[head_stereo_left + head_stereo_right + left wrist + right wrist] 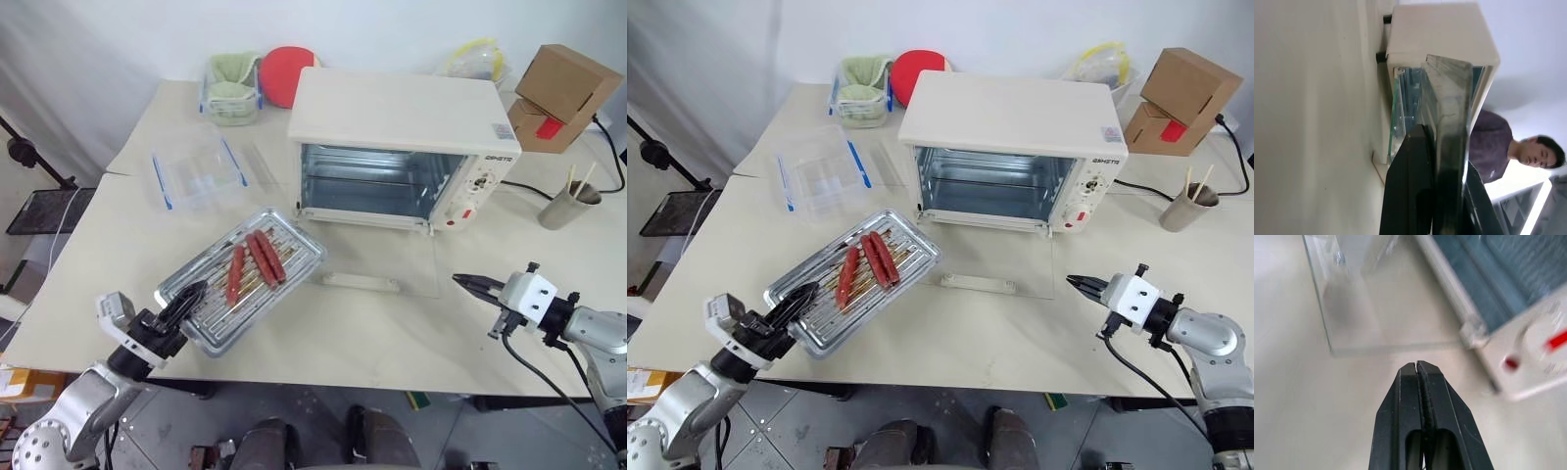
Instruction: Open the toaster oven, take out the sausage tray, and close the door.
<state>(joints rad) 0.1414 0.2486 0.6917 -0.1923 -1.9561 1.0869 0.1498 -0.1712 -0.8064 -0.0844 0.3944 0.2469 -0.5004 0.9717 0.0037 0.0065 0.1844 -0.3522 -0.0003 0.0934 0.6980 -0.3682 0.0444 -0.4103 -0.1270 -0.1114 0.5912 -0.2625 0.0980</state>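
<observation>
left gripper [192, 295] pinched the near rim of the sausage tray [240, 278], tray out above the table [118, 284] before the toaster oven [402, 152]; door [377, 259] lay open. right gripper [464, 282] pressed together, empty.

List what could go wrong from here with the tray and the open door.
1. The left claw pinches only one edge of the sausage tray, which sits tilted, so the sausages may roll or the tray may slip.
2. The tray's gripped end lies near the table edge; a careless release might drop it.
3. The glass door lies flat open beside the shut right claw; a sweeping arm could strike it.
</observation>
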